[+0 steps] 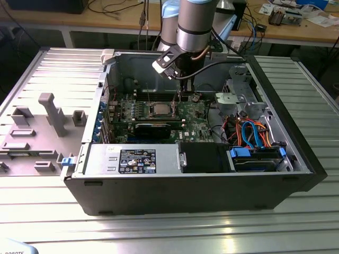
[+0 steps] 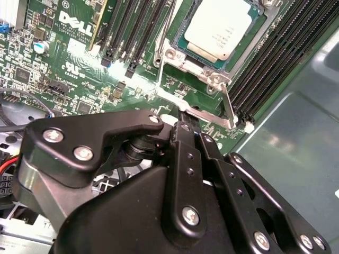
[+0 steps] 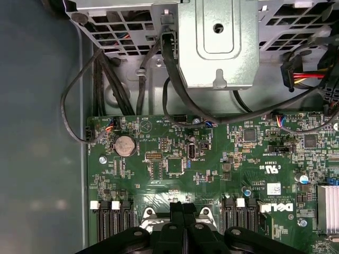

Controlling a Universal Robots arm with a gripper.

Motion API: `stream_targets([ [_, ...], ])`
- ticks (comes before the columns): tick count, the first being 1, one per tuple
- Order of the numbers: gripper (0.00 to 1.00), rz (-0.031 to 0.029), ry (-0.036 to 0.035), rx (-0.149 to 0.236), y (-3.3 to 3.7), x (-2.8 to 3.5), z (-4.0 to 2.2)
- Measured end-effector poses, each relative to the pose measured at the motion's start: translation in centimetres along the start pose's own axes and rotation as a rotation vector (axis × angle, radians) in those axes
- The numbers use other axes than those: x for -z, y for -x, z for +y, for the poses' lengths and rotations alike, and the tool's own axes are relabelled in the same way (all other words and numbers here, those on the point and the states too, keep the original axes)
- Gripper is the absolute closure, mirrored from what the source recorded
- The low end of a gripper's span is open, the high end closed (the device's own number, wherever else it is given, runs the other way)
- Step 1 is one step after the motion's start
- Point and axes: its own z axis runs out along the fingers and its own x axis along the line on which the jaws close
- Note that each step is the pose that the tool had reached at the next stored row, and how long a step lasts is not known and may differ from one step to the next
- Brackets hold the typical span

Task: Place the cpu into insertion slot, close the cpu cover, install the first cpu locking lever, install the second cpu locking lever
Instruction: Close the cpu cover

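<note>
Cpu (image 2: 217, 29) lies seated in the insertion slot (image 2: 170, 58), that step done, while the cpu cover (image 2: 204, 115) stands raised, the pincer (image 2: 193, 131) pinched together on its free edge; closing it and both locking levers seem left to do.

The arm (image 1: 193, 24) comes straight down from above, its wrist held vertical. The black gripper (image 1: 184, 94) points downward; in the second wrist view its fingers (image 2: 185, 153) are drawn together, tips meeting.
</note>
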Motion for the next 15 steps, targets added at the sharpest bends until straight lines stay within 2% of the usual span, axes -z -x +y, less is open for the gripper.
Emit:
stream_targets([
  [11,0.89,0.0000,-0.0001,0.000,-0.11,-0.03,-0.27],
  [15,0.89,0.0000,0.0000,0.000,-0.10,-0.03,-0.53],
])
